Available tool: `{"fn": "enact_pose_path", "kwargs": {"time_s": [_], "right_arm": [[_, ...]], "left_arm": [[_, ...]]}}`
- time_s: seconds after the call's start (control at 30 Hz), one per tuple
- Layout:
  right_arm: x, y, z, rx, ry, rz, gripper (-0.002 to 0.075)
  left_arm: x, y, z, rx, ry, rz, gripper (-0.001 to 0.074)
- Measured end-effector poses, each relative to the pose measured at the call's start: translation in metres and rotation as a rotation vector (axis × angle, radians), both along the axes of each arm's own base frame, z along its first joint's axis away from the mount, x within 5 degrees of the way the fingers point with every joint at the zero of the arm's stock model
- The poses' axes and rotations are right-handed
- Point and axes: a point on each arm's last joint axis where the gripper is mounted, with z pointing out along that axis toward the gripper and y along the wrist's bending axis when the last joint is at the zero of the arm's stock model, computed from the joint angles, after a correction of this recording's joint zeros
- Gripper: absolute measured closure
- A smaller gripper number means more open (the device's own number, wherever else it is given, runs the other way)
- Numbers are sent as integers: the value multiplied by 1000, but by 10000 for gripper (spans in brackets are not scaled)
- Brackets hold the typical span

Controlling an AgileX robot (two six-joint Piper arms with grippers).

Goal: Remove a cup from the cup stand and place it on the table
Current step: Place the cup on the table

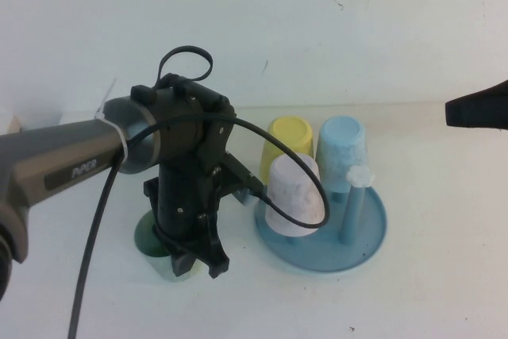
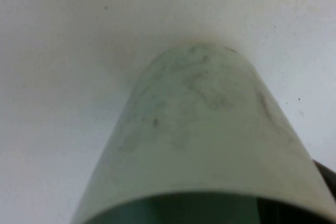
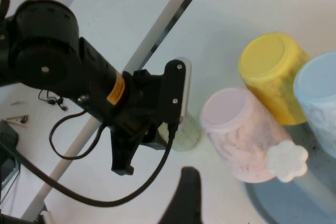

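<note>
**Mint cup sitting on the desk under the left pincer**

At the left of the high view, the left arm is reaching in over the white desk [image 1: 444,291] and pointing its wrist steeply downward. The left pincer [image 1: 194,263] is hanging low over the desk, just left of the cup stand [image 1: 373,236], and it is shut on the wall of the cup [image 1: 151,245], whose pale mint-green body is peeking out to the left of the black fingers. In the left wrist view the cup [image 2: 205,140] is filling most of the picture, its closed end appearing to sit on the desk [image 2: 63,51] and its open rim facing the camera. The right wrist view is showing the same cup [image 3: 186,132] standing on the desk close beside the black pincer body.

Moving right, the blue dish-like stand is carrying three upside-down cups: a pale pink cup [image 1: 295,194] at the front, a yellow cup [image 1: 290,142] behind it and a light blue cup [image 1: 343,148] to the right. One bare peg with a white cap [image 1: 359,175] is standing at the stand's right front.

At the far right edge, the right pincer [image 1: 476,109] is hovering well above the desk, apart from the stand; whether it is open or closed I cannot tell.
</note>
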Motion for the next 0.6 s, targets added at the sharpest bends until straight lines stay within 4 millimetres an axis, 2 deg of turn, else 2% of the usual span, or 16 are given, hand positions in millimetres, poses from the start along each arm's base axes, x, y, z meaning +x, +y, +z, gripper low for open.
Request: {"fn": "enact_pose_path", "kwargs": {"time_s": [0.2, 0.27, 0.47, 0.6], "right_arm": [[0, 0, 0, 0, 0, 0, 67], [0, 0, 0, -1, 0, 1, 67], [0, 0, 0, -1, 0, 1, 67], [0, 0, 0, -1, 2, 0, 67]], "left_arm": [[1, -1, -1, -6, 6, -37, 693], [1, -1, -2, -4, 11, -43, 639], [1, 1, 2, 5, -6, -47, 399], [2, 0, 25, -30, -72, -21, 361]]}}
